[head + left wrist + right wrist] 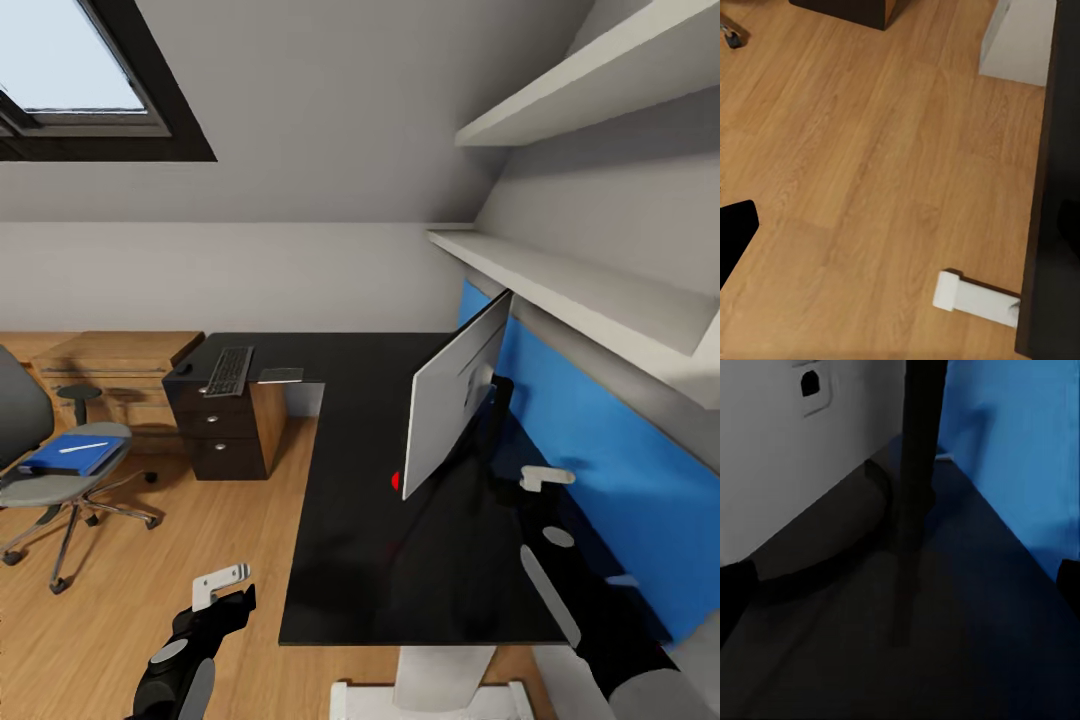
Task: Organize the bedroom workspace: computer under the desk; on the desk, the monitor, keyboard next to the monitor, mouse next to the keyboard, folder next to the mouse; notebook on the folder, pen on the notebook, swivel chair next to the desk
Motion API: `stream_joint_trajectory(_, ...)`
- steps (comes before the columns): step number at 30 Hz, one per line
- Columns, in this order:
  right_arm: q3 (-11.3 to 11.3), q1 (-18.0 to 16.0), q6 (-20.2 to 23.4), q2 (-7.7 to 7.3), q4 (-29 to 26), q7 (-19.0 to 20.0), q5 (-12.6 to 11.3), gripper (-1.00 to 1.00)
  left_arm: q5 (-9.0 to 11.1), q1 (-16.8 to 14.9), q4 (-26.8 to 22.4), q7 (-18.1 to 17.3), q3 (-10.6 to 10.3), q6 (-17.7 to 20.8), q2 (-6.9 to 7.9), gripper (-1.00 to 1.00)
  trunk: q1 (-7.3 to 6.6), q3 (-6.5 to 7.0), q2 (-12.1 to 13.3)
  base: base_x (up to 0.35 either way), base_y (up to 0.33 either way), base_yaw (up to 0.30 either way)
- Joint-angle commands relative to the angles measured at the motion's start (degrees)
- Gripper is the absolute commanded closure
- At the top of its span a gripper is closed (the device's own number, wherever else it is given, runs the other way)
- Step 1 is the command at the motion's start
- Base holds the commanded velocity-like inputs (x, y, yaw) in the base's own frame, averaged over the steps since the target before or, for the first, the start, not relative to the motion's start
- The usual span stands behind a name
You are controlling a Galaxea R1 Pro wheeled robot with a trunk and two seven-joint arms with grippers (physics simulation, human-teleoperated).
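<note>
The right gripper [545, 478] hung over the desk [350, 560] just behind the monitor [455, 405], between its silvery-white back and the bright blue back panel [600, 480]; I could not tell whether its fingers were spread or pressed together. The right wrist view looked along the glossy black top [945, 660] at the pale monitor back [787, 450], its dark stand post [916, 472] and the blue panel [1020, 442]. The left gripper [222, 586] hung low over the floor [150, 590] just off the desk's near edge, its fingers looking spread. Its wrist view showed light wood planks [870, 187], the desk's black edge [1050, 225] and a white desk foot [975, 300].

The monitor stood on the desk, turned edge-on to the head camera, a small red light [395, 481] at its lower corner. On the far wing of the L-shaped top the keyboard [230, 370] lay above the black three-drawer unit [215, 425], the mouse [184, 369] just beside it on one side and the notebook [280, 375] near it on the other. The swivel chair [50, 470] stood well apart from the desk, with the blue folder [70, 455] on its seat and the white pen [83, 447] on the folder. A low oak dresser [115, 365] sat against the far wall. Pale grey sloped walls rose to a dark-framed skylight [90, 90], and two white shelves [570, 290] ran above the blue panel. No writing or labels could be read.
</note>
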Motion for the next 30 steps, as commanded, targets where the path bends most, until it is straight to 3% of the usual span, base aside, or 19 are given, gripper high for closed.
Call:
stream_joint_trajectory(1,0.36,2.0,0.97,-0.05,-4.27,-3.79,-0.33,-1.0,0.61,-0.04,-0.08,0.36,0.02,0.17,-0.03,-1.0,0.01,-0.08,-0.06,-0.004,0.171,0.0)
stream_joint_trajectory(2,0.58,3.38,1.39,-0.02,-7.08,-6.02,-0.28,-1.0,0.62,-0.04,-0.08,0.37,0.02,0.16,-0.03,-1.0,0.01,-0.08,-0.06,-0.003,0.225,0.0)
stream_joint_trajectory(6,1.44,5.08,1.66,0.01,-10.51,-8.79,-0.19,-1.0,0.6,-0.04,-0.08,0.37,0.02,0.15,-0.03,-1.0,0.01,-0.08,-0.06,-0.002,0.268,0.0)
stream_joint_trajectory(15,2.15,8.16,1.5,0.12,-15.23,-10.27,0.29,-1.0,0.62,-0.04,0.46,0.37,0.02,0.13,-0.03,-1.0,0.01,-0.08,-0.06,0.0,0.316,0.0)
stream_joint_trajectory(22,2.21,9.11,1.41,1.59,-15.93,-10.45,5.08,-1.0,0.55,-0.04,0.62,0.37,0.01,0.05,-0.03,-1.0,0.01,-0.08,-0.06,0.0,0.325,0.0)
stream_joint_trajectory(30,2.19,9.41,-0.43,2.33,-15.69,-10.64,7.17,-1.0,0.54,-0.04,0.63,0.37,0.01,0.04,-0.03,-1.0,0.01,-0.08,-0.06,0.018,0.314,0.0)
